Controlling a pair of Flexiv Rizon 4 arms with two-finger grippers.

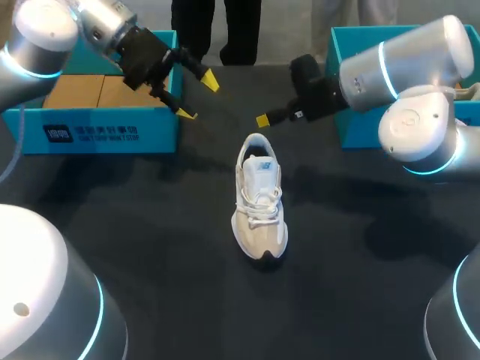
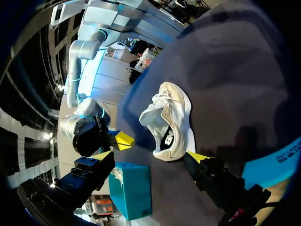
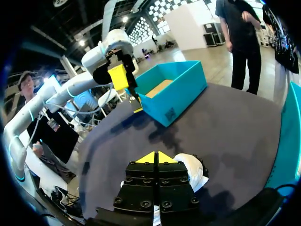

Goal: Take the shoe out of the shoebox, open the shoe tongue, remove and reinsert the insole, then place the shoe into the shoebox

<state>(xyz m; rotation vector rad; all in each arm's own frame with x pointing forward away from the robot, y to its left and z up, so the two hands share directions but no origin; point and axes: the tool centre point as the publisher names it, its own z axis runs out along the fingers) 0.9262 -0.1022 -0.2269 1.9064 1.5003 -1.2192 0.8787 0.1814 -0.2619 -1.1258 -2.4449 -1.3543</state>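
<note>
Shoe (image 1: 259, 199) stands alone on the table (image 1: 150, 225), with bare surface on both flanks and past its toe. Beyond its heel, the left gripper (image 1: 199, 97) and right gripper (image 1: 263, 120) hang in the gap between the left shoebox (image 1: 90, 135) and right shoebox (image 1: 356, 124), restricting passage there.

Shoe (image 1: 259, 199): upper looks like white mesh cloth w/ smoother beige suede-like panels, cloth laces, all matt; sole edge smooth, rubber-like. Shoebox (image 1: 112, 124): teal card, matt outside, bare brown card on inner floor; second teal box (image 1: 360, 90) has the same ext. finish; table (image 1: 150, 225) is dark grey, matt, even. Left arm (image 1: 37, 37) and right arm (image 1: 420, 56): smooth glossy silver-white shells, metal vs. plastic cannot be told; left gripper (image 1: 199, 97) and right gripper (image 1: 262, 120) have matt black bodies, screw heads showing on the right one, w/ smooth bright yellow tips, prob. plastic.
</note>
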